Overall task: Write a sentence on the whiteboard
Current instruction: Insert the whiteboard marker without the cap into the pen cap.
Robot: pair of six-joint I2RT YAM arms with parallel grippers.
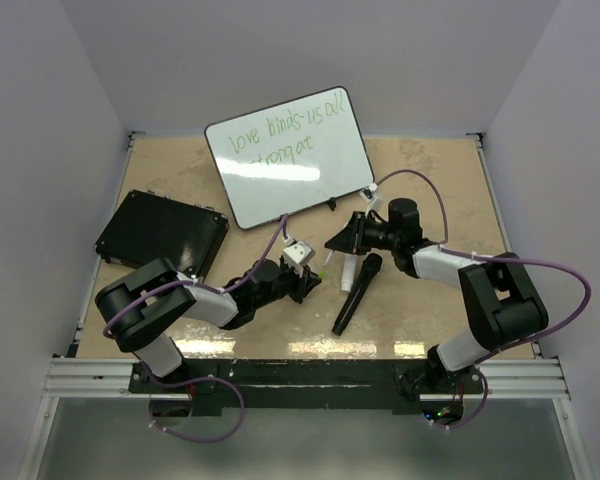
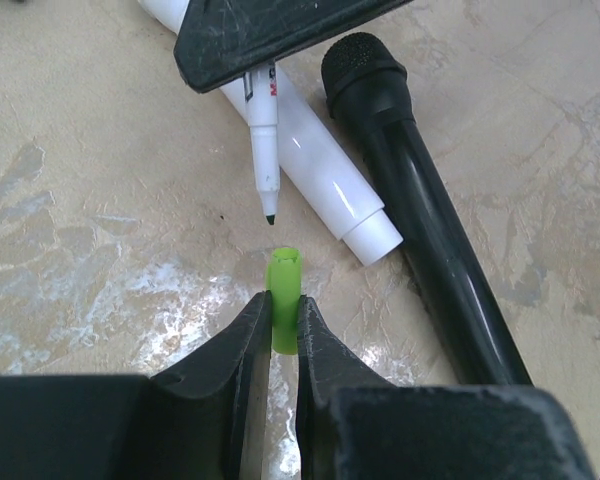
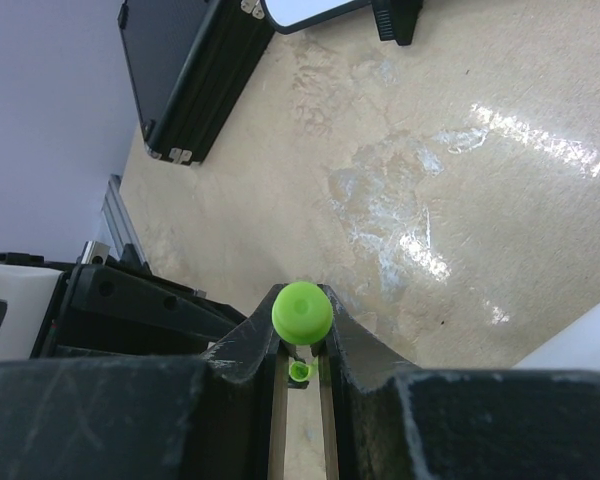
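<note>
One whiteboard (image 1: 310, 175) stands propped and tilted at the far middle of the table (image 1: 430, 180). It carries one green sentence (image 1: 280, 135) in two handwritten lines across its upper part. There are two arms. The left gripper (image 2: 283, 305) is clamped on one green cap (image 2: 283, 280), whose open mouth faces away from the fingers. The right gripper (image 3: 302, 325) is closed on one marker (image 2: 263, 140), held so that its dark tip points at the cap's mouth with a small gap between them. From the right wrist, the marker's round green end shows between the fingers. Two stick-shaped things lie on the table just under and right of the marker: one black microphone (image 2: 420, 220) and one white tube (image 2: 320, 165), side by side and very close. The tube lies directly behind the marker as the left wrist sees it. One black hard case (image 1: 160, 232) lies at the left of the table, well apart from the grippers.
</note>
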